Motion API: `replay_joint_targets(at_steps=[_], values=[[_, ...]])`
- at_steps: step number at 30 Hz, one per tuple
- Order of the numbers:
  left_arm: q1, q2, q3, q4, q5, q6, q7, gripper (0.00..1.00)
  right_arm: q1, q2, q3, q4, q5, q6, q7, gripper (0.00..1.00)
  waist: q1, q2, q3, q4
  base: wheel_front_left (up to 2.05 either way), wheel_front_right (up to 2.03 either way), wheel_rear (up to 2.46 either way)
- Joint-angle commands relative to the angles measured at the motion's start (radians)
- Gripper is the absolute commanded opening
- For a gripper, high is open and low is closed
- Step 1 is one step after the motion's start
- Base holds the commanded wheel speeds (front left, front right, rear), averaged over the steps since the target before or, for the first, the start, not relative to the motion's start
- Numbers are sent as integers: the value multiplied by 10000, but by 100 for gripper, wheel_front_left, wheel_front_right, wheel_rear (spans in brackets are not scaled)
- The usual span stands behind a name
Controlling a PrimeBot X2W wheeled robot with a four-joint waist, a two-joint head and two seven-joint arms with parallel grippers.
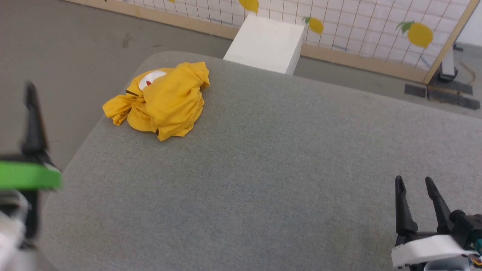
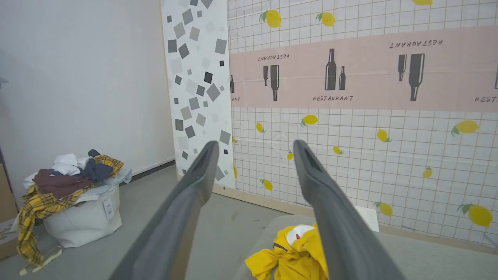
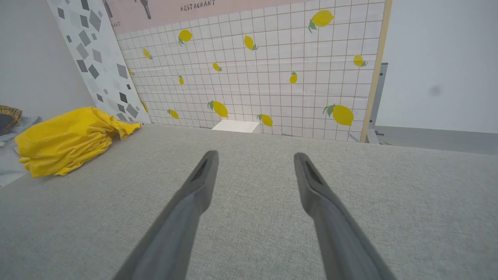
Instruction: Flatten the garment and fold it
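Black fingers of the right gripper (image 1: 414, 180) stood parted and gripped nothing, well above the grey fabric pad (image 1: 263, 169) at about 4 o'clock in the head view, tips toward 12. The left gripper (image 2: 255, 146) was likewise spread wide and empty. In the head view it was a blur at 9 o'clock, one dark finger above a green band (image 1: 30, 175), just off the pad's left edge and over the floor.

The garment (image 1: 165, 101) lay as a crumpled yellow heap on the pad's far left corner, near 11 o'clock in the head view and well apart from both grippers. Its long axis ran roughly from 8 o'clock to 2 o'clock. A bunched lobe pointed to 8 o'clock at the pad's edge, and a folded flap rose at the 2 o'clock end. A white patch with a red dot (image 1: 150, 79) showed at the heap's 11 o'clock side; the rest showed yellow with a dark stripe by the patch and a dark spot at the lower edge. Which end was collar or hem could not be told.

Beyond the pad at 12 o'clock stood a white box (image 1: 267, 43), and behind it a tiled screen printed with lemons (image 1: 357, 26). The left wrist view showed a white basket piled with clothes (image 2: 81, 221) on the floor at 8 o'clock.
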Motion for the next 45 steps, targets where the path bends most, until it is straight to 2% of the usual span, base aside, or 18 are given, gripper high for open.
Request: replay_joint_targets(at_steps=[1, 4, 9, 10, 12, 18, 25, 28, 32, 38, 45], values=[[-608, 359, 44, 149, -257, -54, 221, 100, -228, 1, -36, -82, -101, -17, -59, 100, 0, 0, 345, -188, 0, 0, 0], [-1701, 1303, -118, 582, -528, -80, 825, 100, -416, 1, -101, -168, -235, -17, -59, 100, 0, 0, 740, -350, 0, 0, 0], [-3364, 2159, -846, 1680, -1828, -98, 1511, 100, -655, 1, -207, -299, -450, -17, -59, 100, 0, 0, 1382, -585, 0, 0, 0], [-3639, 2470, -1222, 1942, -1946, -99, 1675, 100, -706, 1, -219, -321, -503, -17, -59, 100, 0, 0, 1518, -633, 0, 0, 0], [-4150, 2750, -1710, 2441, -2357, -100, 1836, 100, -808, 1, -249, -374, -586, -17, -59, 100, 0, 0, 1782, -721, 0, 0, 0], [-5367, 3008, -2926, 4002, -3973, -102, 2835, 100, -1103, 1, -221, -574, -783, -17, -59, 100, 0, 0, 2516, -1040, 0, 0, 0], [-6255, 3290, -3679, 5720, -5458, -102, 3738, 100, -1463, 1, -194, -862, -947, -17, -59, 100, 0, 0, 3437, -1566, 0, 0, 0], [-6320, 3245, -4082, 6263, -6548, -102, 5015, 100, -1552, 1, -261, -987, -963, -17, -59, 100, 0, 0, 3774, -1829, 0, 0, 0], [-6358, 3504, -4332, 6838, -7309, -103, 6152, 100, -1567, 1, -345, -1142, -926, -17, -59, 100, 0, 0, 4141, -2142, 0, 0, 0], [-6370, 3954, -4861, 7720, -7134, -103, 6836, 100, -1578, 1, -363, -1327, -834, -17, -59, 100, 0, 0, 4516, -2554, 0, 0, 0], [-6550, 3995, -5270, 8543, -6954, -103, 7015, 100, -1628, 1, -343, -1497, -782, -17, -59, 100, 0, 0, 4836, -2794, 0, 0, 0]])
